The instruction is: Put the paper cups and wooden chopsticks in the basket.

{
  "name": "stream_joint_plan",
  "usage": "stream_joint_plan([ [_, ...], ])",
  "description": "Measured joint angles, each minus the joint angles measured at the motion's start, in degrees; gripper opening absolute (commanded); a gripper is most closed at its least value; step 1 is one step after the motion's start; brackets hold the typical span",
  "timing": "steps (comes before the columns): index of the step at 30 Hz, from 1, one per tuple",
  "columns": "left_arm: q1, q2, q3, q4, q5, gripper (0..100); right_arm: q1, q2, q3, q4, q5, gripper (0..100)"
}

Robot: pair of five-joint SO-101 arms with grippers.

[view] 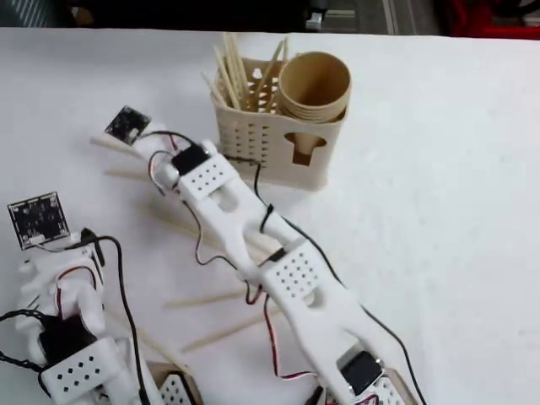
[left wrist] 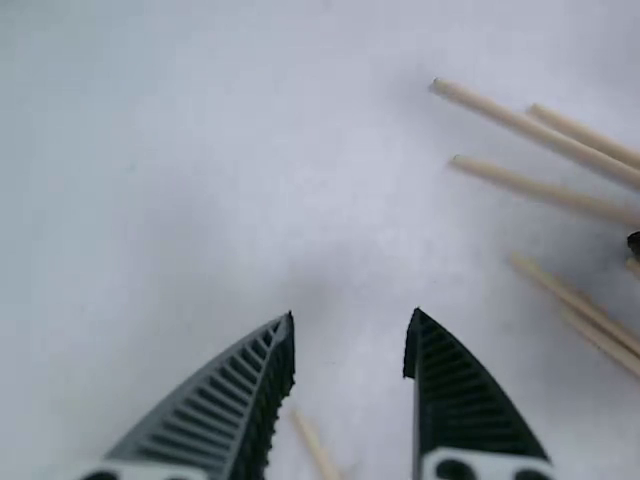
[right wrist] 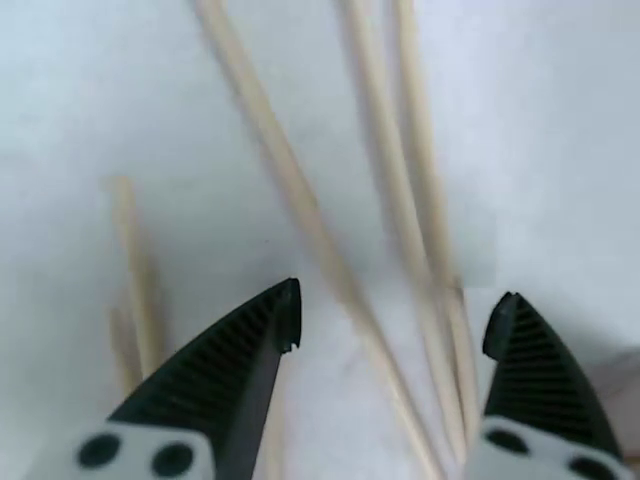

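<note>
Nearest, at the lower left of the high view, the left arm (view: 72, 354) sits over the worktop (view: 439, 186). Its wrist view has the left tool (left wrist: 351, 314) open and empty, with one chopstick end (left wrist: 315, 445) lying between the jaws and a few more sticks (left wrist: 540, 125) off to one side. Past it, loose chopsticks (view: 207, 298) lie scattered on the worktop, some partly under the right arm (view: 253, 228), which stretches diagonally across them. The right tool (right wrist: 402, 291) is also open and holds nothing; it straddles a long chopstick (right wrist: 310, 230), with a pair of sticks (right wrist: 400, 180) just beside it. Farthest off, the basket (view: 270, 143) stands upright with a stack of paper cups (view: 314, 84) in one compartment and a bundle of chopsticks (view: 240, 80) in the other. The cups part looks finished and the chopsticks part only half so, with several sticks left to collect. The high view gives the basket's contents and the spread of loose sticks, but there a camera board (view: 128, 125) covers each tool. The wrist views supply the gap between the jaws and exactly which stick lies under each.
</note>
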Motion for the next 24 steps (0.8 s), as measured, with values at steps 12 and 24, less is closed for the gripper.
stream_joint_plan([
  [12, 0.0, 0.0, 0.0, 0.0, 0.0, 19, 0.2, 9.2, -15.2, 9.8, -0.1, 16.3],
  [24, 0.0, 0.0, 0.0, 0.0, 0.0, 19, 0.7, 9.5, -17.0, 17.7, 0.0, 1.9],
])
